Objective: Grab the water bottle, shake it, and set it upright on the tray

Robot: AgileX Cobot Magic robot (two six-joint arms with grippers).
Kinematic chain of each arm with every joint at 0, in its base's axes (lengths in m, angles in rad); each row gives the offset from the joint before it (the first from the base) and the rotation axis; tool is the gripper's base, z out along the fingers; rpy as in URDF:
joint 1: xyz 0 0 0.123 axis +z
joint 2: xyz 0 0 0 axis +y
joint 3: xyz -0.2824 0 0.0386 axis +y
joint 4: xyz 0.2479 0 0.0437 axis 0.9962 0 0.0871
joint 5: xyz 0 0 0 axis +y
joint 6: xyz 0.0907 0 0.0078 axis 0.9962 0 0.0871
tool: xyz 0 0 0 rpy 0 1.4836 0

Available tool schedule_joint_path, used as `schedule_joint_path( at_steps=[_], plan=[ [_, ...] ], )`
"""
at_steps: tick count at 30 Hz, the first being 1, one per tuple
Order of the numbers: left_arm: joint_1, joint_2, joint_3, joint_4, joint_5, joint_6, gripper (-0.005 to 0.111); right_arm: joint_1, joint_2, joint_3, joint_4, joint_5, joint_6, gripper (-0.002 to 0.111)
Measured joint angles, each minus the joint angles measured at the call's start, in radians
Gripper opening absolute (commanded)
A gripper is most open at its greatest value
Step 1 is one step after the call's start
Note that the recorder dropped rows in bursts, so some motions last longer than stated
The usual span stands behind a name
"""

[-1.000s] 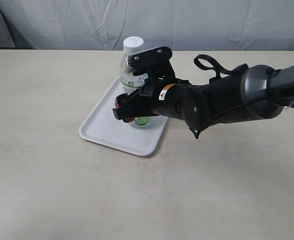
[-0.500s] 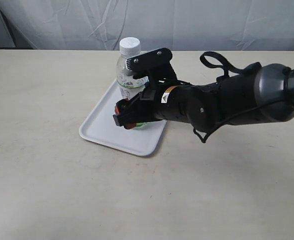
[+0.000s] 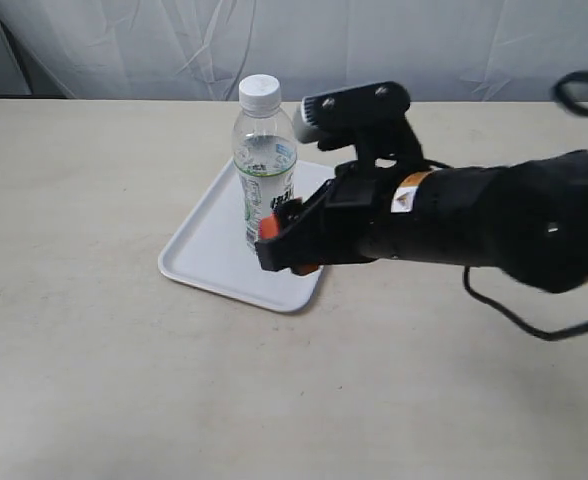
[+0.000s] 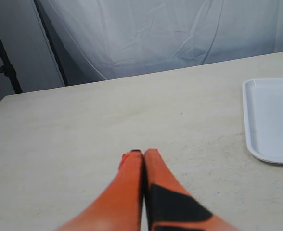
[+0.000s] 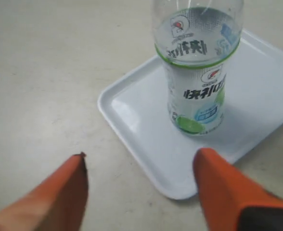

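The water bottle (image 3: 264,160) stands upright on the white tray (image 3: 209,250), white cap on top, lime label facing front; it also shows in the right wrist view (image 5: 197,72) on the tray (image 5: 132,108). My right gripper (image 3: 292,245) is open just right of the bottle, clear of it, with nothing between its orange fingers (image 5: 64,192); its midpoint (image 5: 141,161) lies over the tray's near corner. The left gripper (image 4: 144,153) is shut and empty above bare table, with a tray edge (image 4: 269,115) off to one side. The left arm does not show in the exterior view.
The black right arm (image 3: 474,215) reaches in from the right above the beige table (image 3: 94,380). A white curtain (image 3: 274,45) hangs behind the table's far edge. A dark pole (image 4: 2,53) stands at the table's far side in the left wrist view.
My right gripper let go of the bottle and pulled back to the right and toward the front. The bottle now stands free on the tray.
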Motion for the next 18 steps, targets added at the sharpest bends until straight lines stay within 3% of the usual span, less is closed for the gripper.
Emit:
schedule_joint_path(
  at_steps=[3, 4, 10, 18],
  plan=[
    [0.000, 0.000, 0.000, 0.000, 0.000, 0.000, 0.000, 0.000, -0.147, 0.002, 0.022, 0.140, 0.000, 0.002],
    [0.000, 0.000, 0.000, 0.000, 0.000, 0.000, 0.000, 0.000, -0.197, 0.002, 0.025, 0.179, 0.000, 0.000],
    [0.000, 0.000, 0.000, 0.000, 0.000, 0.000, 0.000, 0.000, -0.456, 0.002, 0.028, 0.406, 0.006, 0.000],
    [0.000, 0.000, 0.000, 0.000, 0.000, 0.000, 0.000, 0.000, -0.705, 0.002, 0.043, 0.562, 0.022, 0.000]
  ],
)
